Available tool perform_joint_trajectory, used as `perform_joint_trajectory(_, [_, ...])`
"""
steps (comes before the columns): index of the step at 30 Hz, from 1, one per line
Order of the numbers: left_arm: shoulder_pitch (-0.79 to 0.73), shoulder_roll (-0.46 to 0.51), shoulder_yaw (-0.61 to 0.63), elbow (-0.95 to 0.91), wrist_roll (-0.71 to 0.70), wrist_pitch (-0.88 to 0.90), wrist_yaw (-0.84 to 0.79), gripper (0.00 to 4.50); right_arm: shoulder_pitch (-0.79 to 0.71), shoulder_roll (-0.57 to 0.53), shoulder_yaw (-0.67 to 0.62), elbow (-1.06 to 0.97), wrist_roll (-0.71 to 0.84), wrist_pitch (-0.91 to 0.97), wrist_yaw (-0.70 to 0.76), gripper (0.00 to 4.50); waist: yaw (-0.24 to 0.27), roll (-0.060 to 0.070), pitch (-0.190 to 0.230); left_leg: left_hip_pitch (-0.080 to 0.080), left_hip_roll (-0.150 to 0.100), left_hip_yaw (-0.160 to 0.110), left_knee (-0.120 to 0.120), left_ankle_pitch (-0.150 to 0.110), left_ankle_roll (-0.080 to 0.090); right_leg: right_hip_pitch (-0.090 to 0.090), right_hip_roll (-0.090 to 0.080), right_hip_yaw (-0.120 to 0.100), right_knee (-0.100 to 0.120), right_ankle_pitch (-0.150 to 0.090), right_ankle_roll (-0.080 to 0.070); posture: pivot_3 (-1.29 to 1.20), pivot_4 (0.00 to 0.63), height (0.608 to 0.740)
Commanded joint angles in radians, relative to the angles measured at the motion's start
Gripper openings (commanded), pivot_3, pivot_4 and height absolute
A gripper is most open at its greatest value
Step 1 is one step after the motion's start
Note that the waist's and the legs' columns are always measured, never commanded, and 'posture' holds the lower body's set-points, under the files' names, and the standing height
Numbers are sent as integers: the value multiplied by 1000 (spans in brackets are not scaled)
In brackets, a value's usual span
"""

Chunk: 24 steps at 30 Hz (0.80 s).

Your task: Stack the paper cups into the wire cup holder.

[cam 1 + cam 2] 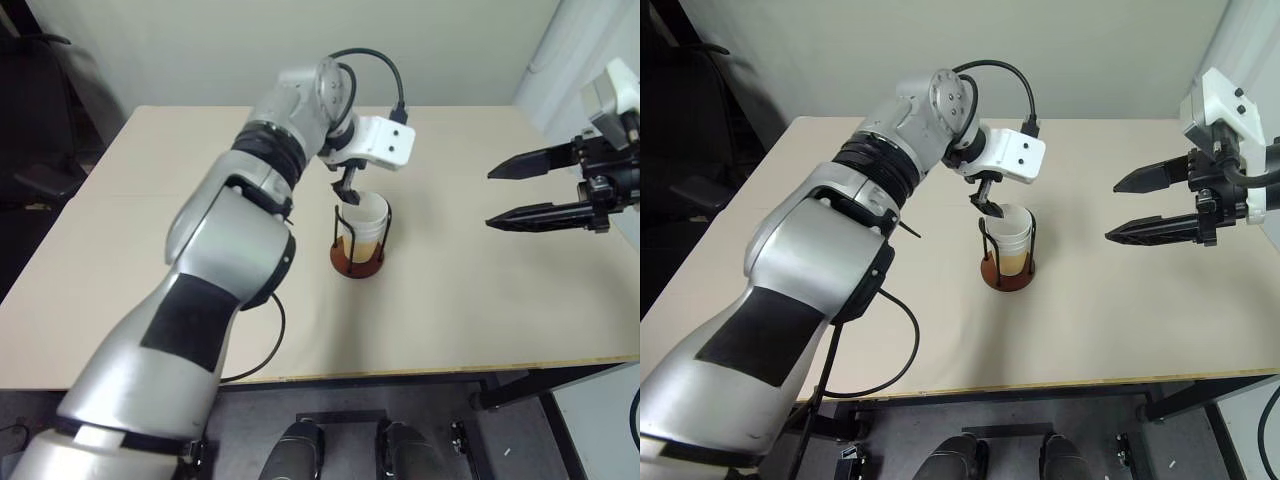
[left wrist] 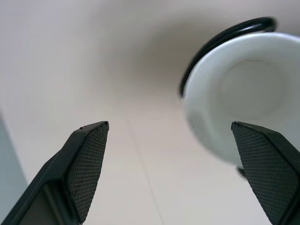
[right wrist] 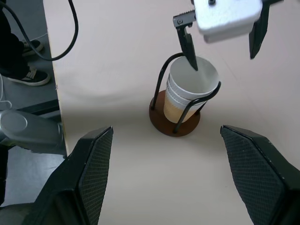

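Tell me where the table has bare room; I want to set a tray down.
Bare table runs on both sides of the wire cup holder, and along the near edge. Crowded only at the middle: the stacked paper cups with the left gripper just above; the right gripper hovers off right.

My left arm reaches forward across the middle, wrist bent so the left gripper point(image 3: 220, 35) points steeply down and a little to my right. Its two black fingers point(image 2: 86, 164) stand wide apart with nothing between them. My right arm is held off to the side, raised, with the right gripper point(image 1: 520, 192) aimed across toward my left and slightly downward. Its fingers point(image 3: 91, 164) are spread too, gripping nothing.
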Motion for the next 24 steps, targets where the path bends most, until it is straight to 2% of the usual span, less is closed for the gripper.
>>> perform_joint_trajectory(1, [-63,24,47,-8,-33,8,39,4478,-40,-11,2,14,-22,-28,17,3716,0,0,0,0,0,0,0,0,0,0,0,0,0,0,0,0,150,740])
perform_joint_trajectory(7, [-55,89,156,-23,-130,-13,44,4478,-40,3,-6,-13,-9,-17,9,3716,-1,0,0,0,1,0,-1,0,0,0,0,0,0,-1,-1,0,150,740])
perform_joint_trajectory(13, [89,311,294,-75,-300,-58,-233,4478,67,38,-65,-106,43,33,-71,3716,-19,2,-1,4,2,1,-3,2,-4,-1,3,2,4,-2,-3,0,150,740])
perform_joint_trajectory(15, [172,398,380,-112,-399,29,-291,4478,114,57,-77,-107,41,20,-101,3716,-23,3,-1,7,1,2,-5,3,-5,-1,5,0,6,-3,-2,0,150,740])
perform_joint_trajectory(19, [358,481,473,-299,-516,175,-252,4478,148,124,-58,-57,-13,-48,-177,3716,-32,2,-2,7,3,2,-3,5,-8,-1,6,0,9,-2,-2,0,150,740])
perform_joint_trajectory(24, [617,529,601,-738,-662,469,-101,4478,162,210,-51,17,-66,-93,-272,3716,-22,1,-2,6,2,-2,-1,6,-6,1,3,-4,6,1,-6,0,150,740])
